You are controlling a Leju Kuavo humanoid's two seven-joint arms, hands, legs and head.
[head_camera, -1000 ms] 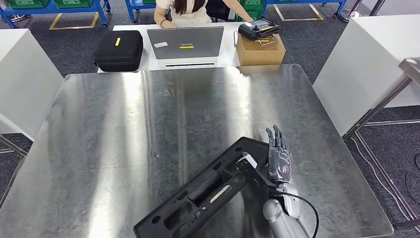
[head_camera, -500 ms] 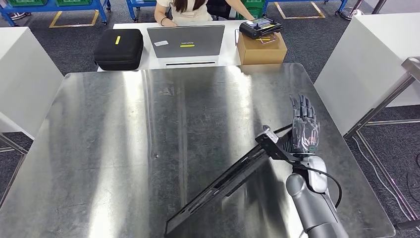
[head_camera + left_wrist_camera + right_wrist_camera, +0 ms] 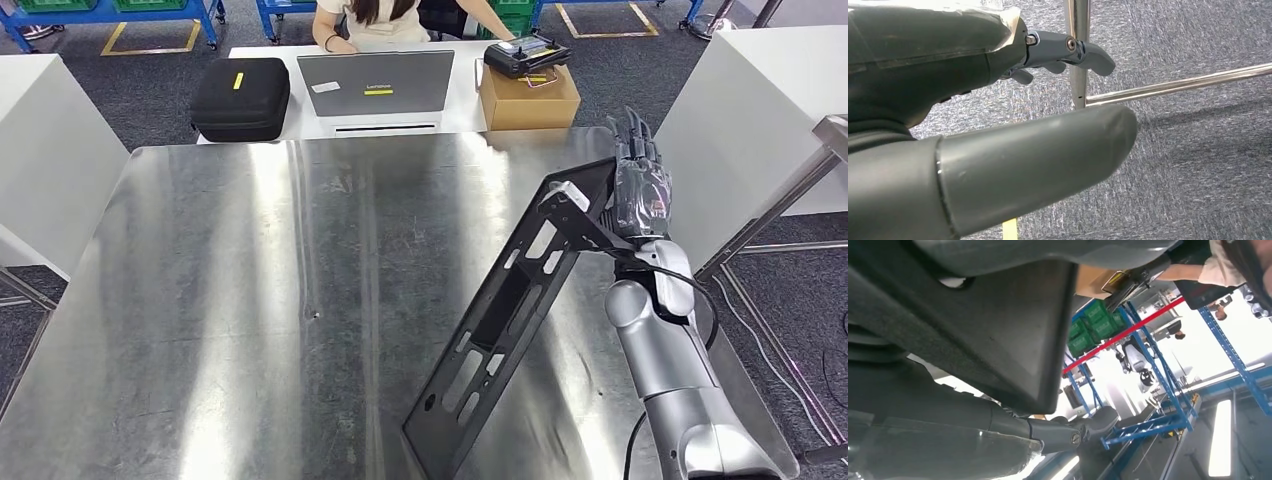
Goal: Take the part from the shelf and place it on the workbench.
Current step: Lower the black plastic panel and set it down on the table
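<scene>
- I am holding the long black part (image 3: 505, 325) with my right hand (image 3: 640, 190), gripping it at its upper end while my fingers are pointing up past its edge.
- The part is slanting steeply over the right side of the steel workbench (image 3: 250, 300); its lower end is sitting near the bench's front edge, though I cannot tell whether it is touching the surface.
- In the right wrist view the part's dark flat face (image 3: 978, 325) is lying right against my hand.
- My left hand (image 3: 998, 100) is hanging over grey carpet beside a metal table leg (image 3: 1078, 55), holding nothing, with its fingers partly curled.
- Beyond the bench a person (image 3: 385, 15) is sitting at a white table behind a grey laptop (image 3: 375, 85), with a black case (image 3: 240, 98) and a cardboard box (image 3: 528, 98) on either side.
</scene>
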